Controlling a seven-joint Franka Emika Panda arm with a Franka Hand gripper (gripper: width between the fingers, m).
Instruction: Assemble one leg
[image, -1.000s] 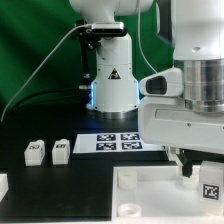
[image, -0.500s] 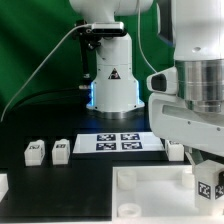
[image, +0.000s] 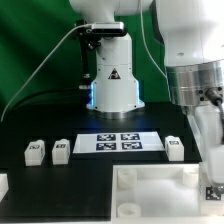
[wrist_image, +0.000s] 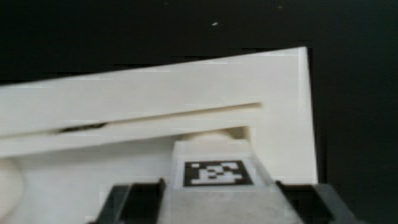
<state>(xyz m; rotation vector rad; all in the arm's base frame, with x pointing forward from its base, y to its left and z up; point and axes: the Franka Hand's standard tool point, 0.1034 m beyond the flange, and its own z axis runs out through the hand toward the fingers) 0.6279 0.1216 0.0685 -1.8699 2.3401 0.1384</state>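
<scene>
The leg (wrist_image: 215, 178) sits between my gripper (wrist_image: 217, 205) fingers, tag face toward the wrist camera, and the fingers are pinched against its two sides. In the exterior view I only catch its tagged face (image: 212, 192) at the frame's right edge, low, just inside the tray-like top's (image: 150, 185) right rim, with the arm's bulk above it hiding most of the hand.

What the coming move turns on is where the leg hangs relative to that white square top (wrist_image: 107, 110). From the wrist view, the top lies directly ahead of the held leg, its raised edge and a shadowed groove running across the frame, and its corner reaches the black table (wrist_image: 160, 35) beyond. The leg's long axis appears to run in line with the fingers, pointing down toward the top, though I cannot tell whether it touches it yet. I also cannot make out a corner socket from here, so I judge alignment must be checked.

Three more legs (image: 35, 151), (image: 60, 150), (image: 174, 149) rest on the table, flanking the marker board (image: 120, 142), well apart from my hand.
</scene>
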